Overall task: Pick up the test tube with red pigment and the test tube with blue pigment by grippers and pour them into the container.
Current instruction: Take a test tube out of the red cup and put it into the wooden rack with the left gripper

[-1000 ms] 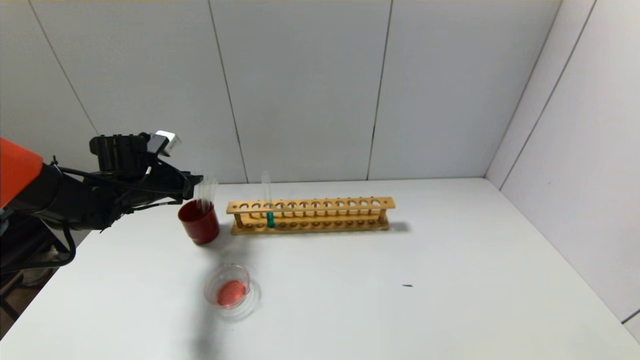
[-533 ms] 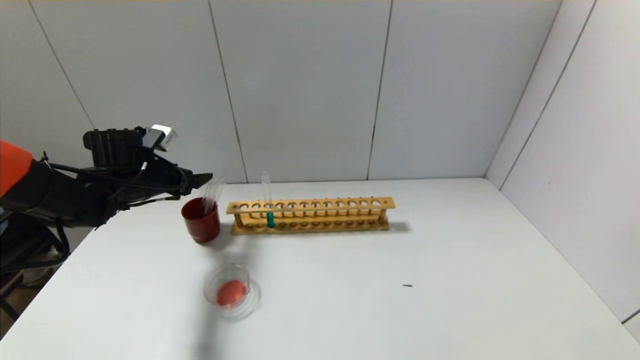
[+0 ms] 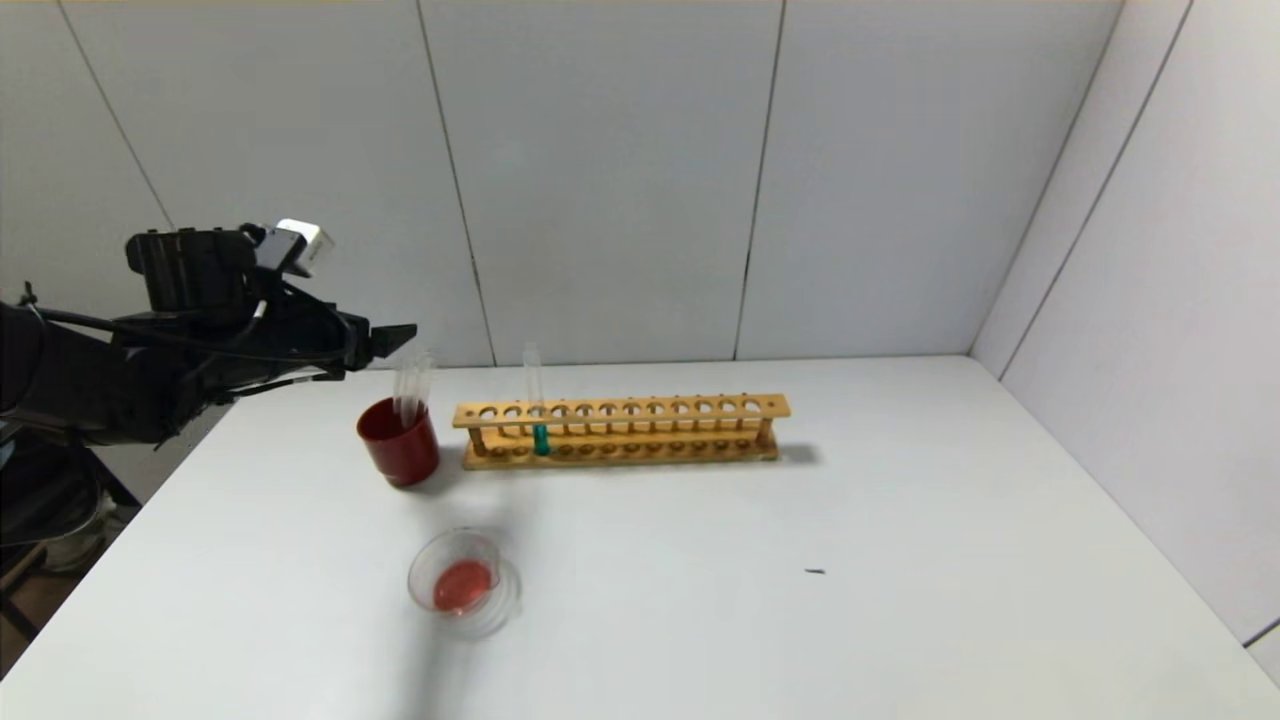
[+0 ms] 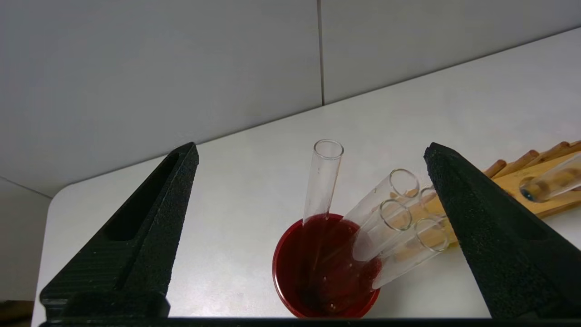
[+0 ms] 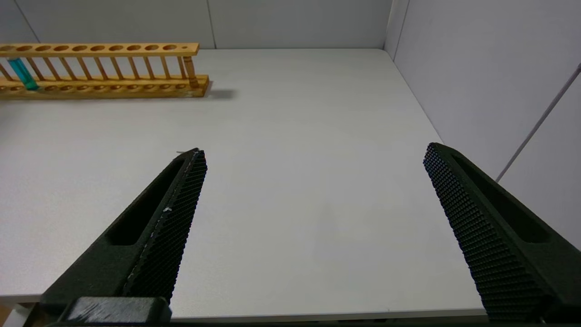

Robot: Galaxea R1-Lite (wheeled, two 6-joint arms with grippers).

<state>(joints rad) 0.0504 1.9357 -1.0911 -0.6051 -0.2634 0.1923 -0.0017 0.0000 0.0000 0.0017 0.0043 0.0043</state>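
- Head view: we are holding our left gripper [image 3: 385,340] in the air at about ten o'clock of the table [image 3: 700,560], above and just left of the red cup [image 3: 399,442]. From here we cannot tell how far its fingers are standing apart.
- Head view: several empty clear tubes [image 3: 411,385] are leaning in the red cup. Just to its right, toward three o'clock, the wooden rack [image 3: 620,430] is lying across the table with the tube of blue liquid [image 3: 538,415] standing upright in one of its left holes.
- Head view: the glass dish [image 3: 463,583] is sitting at about seven o'clock of the table, nearer to us than the cup, and red liquid is pooling in its bottom. We are seeing no tube with red liquid in it. A small dark speck [image 3: 815,572] is lying toward four o'clock.
- Left wrist view: our left gripper [image 4: 311,152] is spreading wide and holding nothing, with the red cup [image 4: 324,272] and its leaning empty tubes [image 4: 321,179] lying beyond the fingers.
- Right wrist view: our right gripper [image 5: 315,152] is spreading wide, empty, hovering over bare table [image 5: 295,136], well apart from the rack [image 5: 102,72] and the tube of blue liquid [image 5: 22,73].
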